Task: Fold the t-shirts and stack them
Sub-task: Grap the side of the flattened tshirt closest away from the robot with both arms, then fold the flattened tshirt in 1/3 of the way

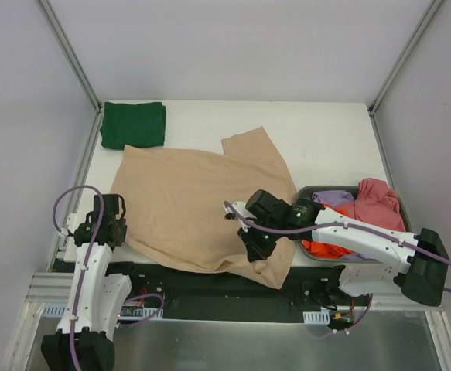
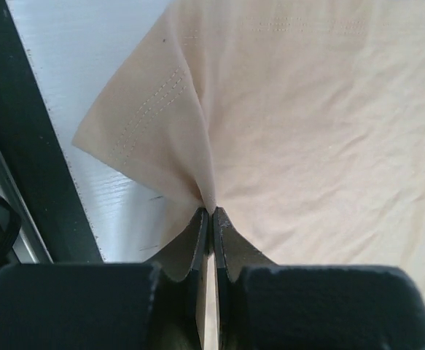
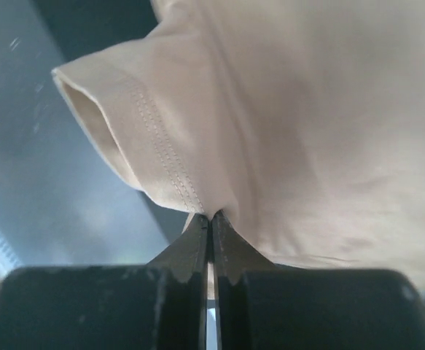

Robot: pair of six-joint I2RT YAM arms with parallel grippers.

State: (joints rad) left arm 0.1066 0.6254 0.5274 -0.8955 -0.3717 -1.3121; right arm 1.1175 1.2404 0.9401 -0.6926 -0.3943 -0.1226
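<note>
My left jaws are pressed together on a pinch of the beige t-shirt point(image 1: 186, 201), right at a stitched hem corner point(image 2: 139, 124) by the near left edge of the tabletop point(image 1: 318, 139). The cloth rises from that pinch in a small peak. My right jaws are likewise closed tight on the same shirt, gripping just beside a short sleeve point(image 3: 117, 124). The sleeve's cuff gapes open to the left of the pinch. At that end the cloth reaches past the near edge of the tabletop.

Between my two grips the beige t-shirt lies spread over the middle of the tabletop, mostly flat with soft wrinkles, and its far part runs out to an angular flap.

To the right sits one grey tub point(image 1: 401, 202) holding three bundled shirts: an orange-red t-shirt point(image 1: 322, 249) nearest, a pink t-shirt point(image 1: 376, 202) and a lilac t-shirt point(image 1: 332, 198) behind it.

In the far left corner one dark green t-shirt point(image 1: 133, 124) lies folded into a neat rectangle, apart from the beige one.

I count five t-shirts in all.
</note>
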